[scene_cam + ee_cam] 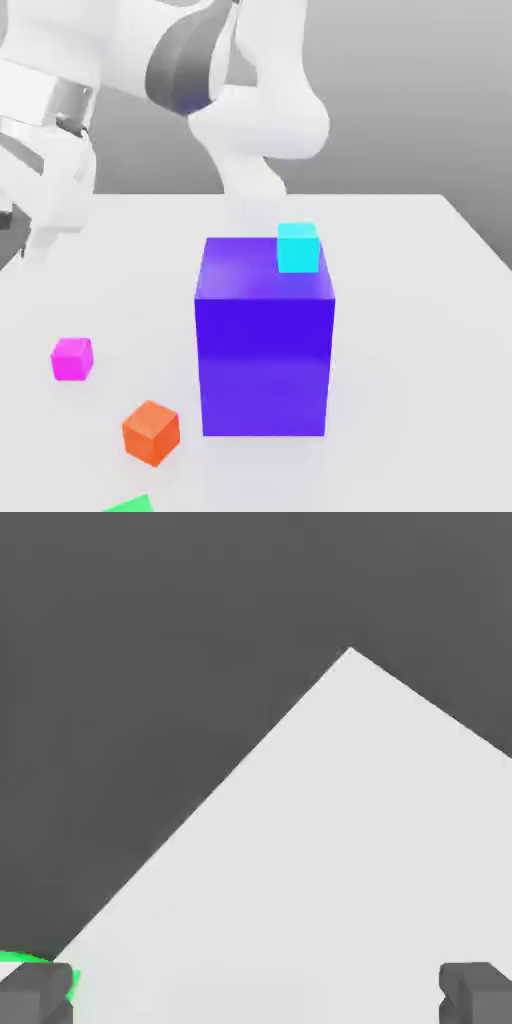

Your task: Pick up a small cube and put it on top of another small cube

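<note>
The small magenta-pink cube (72, 358) rests on the white table (420, 300) at the exterior view's left, apart from everything else. A cyan cube (298, 247) sits on the top back corner of the big blue-violet block (265, 345). An orange cube (151, 432) lies on the table in front, between the magenta cube and the block. In the hand view my gripper (255, 997) is open: its two dark fingertips (36, 994) stand far apart with nothing but bare table between them. The arm's white hand link (55, 185) hangs above and behind the magenta cube.
A green object (128, 505) pokes in at the exterior view's front edge, and a green sliver (28, 962) shows beside one fingertip. The hand view looks over a table corner (350, 654) with dark floor beyond. The tall block stands mid-table.
</note>
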You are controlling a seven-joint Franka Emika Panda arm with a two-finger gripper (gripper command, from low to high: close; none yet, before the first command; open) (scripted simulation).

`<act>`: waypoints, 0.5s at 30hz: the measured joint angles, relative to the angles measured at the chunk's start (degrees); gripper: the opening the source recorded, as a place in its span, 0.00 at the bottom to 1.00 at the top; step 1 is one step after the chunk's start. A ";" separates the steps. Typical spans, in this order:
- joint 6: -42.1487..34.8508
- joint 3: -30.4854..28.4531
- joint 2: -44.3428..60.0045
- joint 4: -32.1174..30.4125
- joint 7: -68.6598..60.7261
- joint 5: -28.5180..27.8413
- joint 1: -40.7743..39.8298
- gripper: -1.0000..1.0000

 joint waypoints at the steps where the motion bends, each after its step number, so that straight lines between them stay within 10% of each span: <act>1: 0.69 -0.47 1.11 -0.62 1.06 -0.22 -0.83 0.50; 15: 11.71 -6.76 15.03 -9.87 6.53 9.79 -10.30 0.50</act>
